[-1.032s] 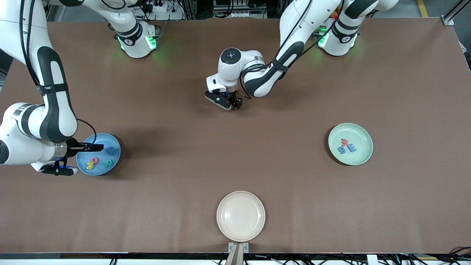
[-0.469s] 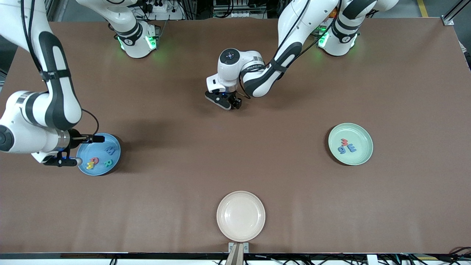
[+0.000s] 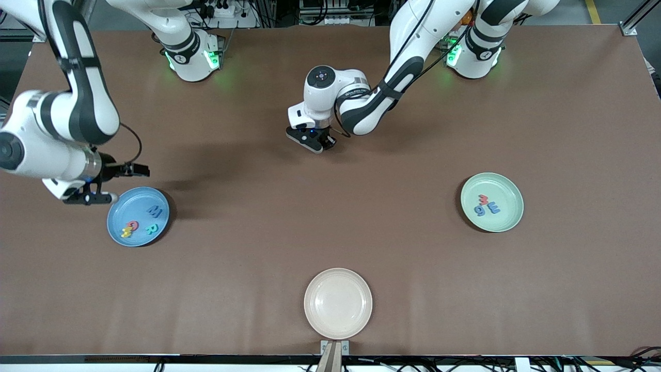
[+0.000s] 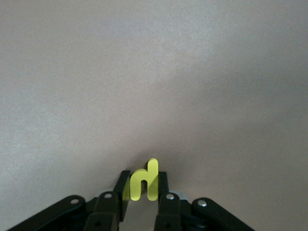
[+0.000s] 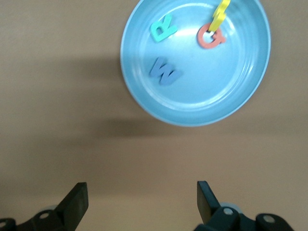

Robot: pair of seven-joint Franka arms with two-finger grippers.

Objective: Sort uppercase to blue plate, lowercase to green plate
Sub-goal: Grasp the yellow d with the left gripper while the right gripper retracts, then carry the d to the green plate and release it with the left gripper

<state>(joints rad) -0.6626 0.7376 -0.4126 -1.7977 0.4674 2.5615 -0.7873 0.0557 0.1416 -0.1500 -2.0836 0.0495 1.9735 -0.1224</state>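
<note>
The cream-white plate (image 3: 337, 303) nearest the front camera stands bare, at six o'clock on the table (image 3: 330, 248). Next out, the blue plate (image 3: 116, 233) at about eight o'clock carries the uppercase set: blue W (image 3: 155, 211), teal R (image 3: 151, 229), red Q (image 3: 132, 225) and yellow H (image 3: 126, 233), the H overlapping the Q. The green plate (image 3: 503, 222) at four o'clock holds the blue g (image 3: 481, 210) and red w (image 3: 484, 199), with a further blue letter (image 3: 493, 208) beside them. The right gripper (image 5: 142, 201) hangs just off the blue plate's rim, fingers wide apart and empty. Farthest out, near twelve o'clock, the left gripper (image 3: 313, 142) is low over bare table, its fingers clamped on the yellow hooked letter (image 4: 144, 182), held upright by its side edges. Judged light, soft foam (likely compressible, not fragile): a moderate pinch across the side edges should suffice, and a low release over the green plate should stop it bouncing out.
</note>
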